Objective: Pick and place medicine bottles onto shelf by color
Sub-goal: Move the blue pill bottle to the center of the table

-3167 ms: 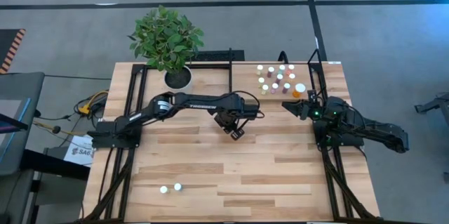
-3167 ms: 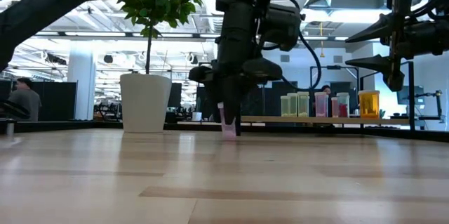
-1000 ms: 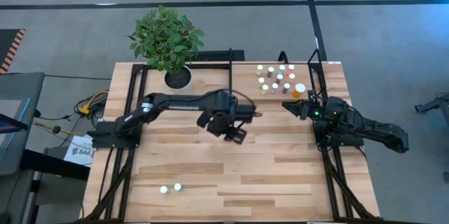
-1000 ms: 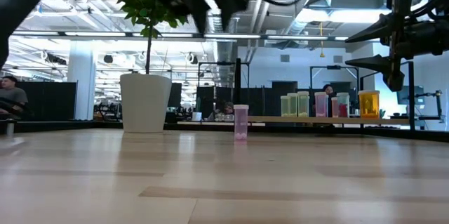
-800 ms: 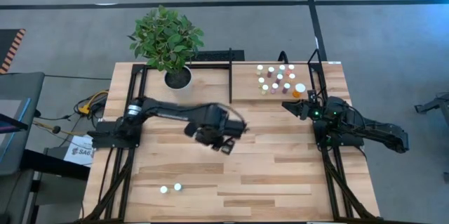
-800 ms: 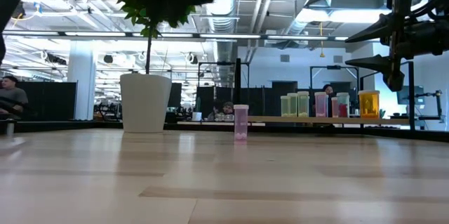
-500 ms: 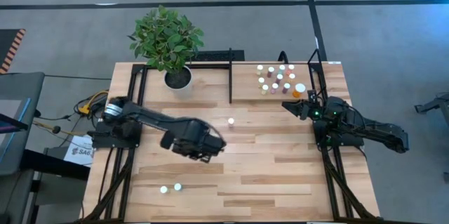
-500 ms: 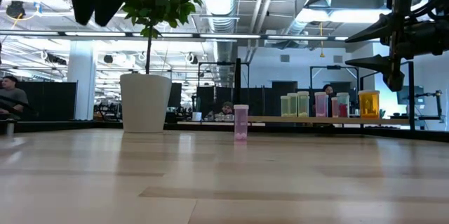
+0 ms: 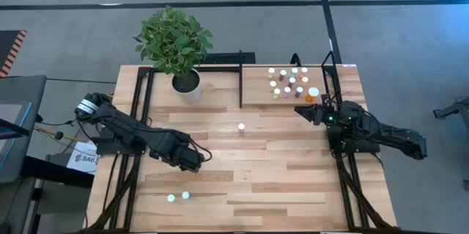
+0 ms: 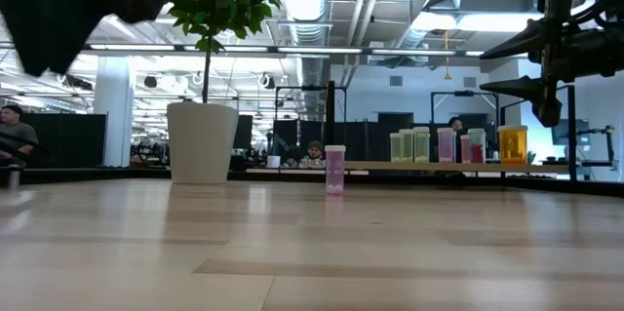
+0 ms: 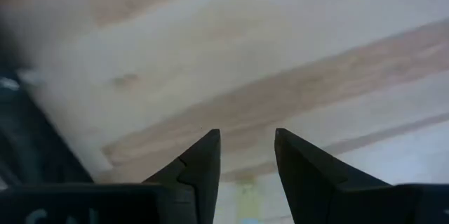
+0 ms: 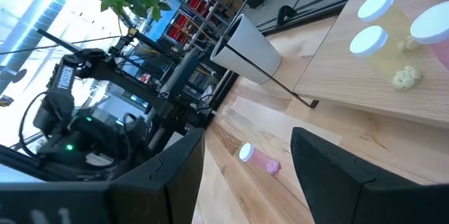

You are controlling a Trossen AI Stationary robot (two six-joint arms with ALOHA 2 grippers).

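High view: a lone pink bottle (image 9: 241,126) stands mid-worktop, short of the shelf (image 9: 256,87), likely staged for the right pincer (image 9: 303,112), which waits gaping and empty beside the shelf. Left pincer (image 9: 196,162), narrowly parted and empty, hangs well away from the shelf, probably heading for two more bottles (image 9: 178,196).

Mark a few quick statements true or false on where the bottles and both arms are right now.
1. A pink bottle stands upright, alone mid-table, off the shelf. True.
2. The left gripper carries a bottle. False: nothing sits between its jaws, and it hangs over the table's left side.
3. Two white-capped bottles sit close together near the table's front left. True.
4. The shelf is bare. False: it holds a cluster of bottles, including the large orange bottle.
5. The right gripper is shut on a bottle. False: its jaws are open and empty, just off the shelf's front edge.
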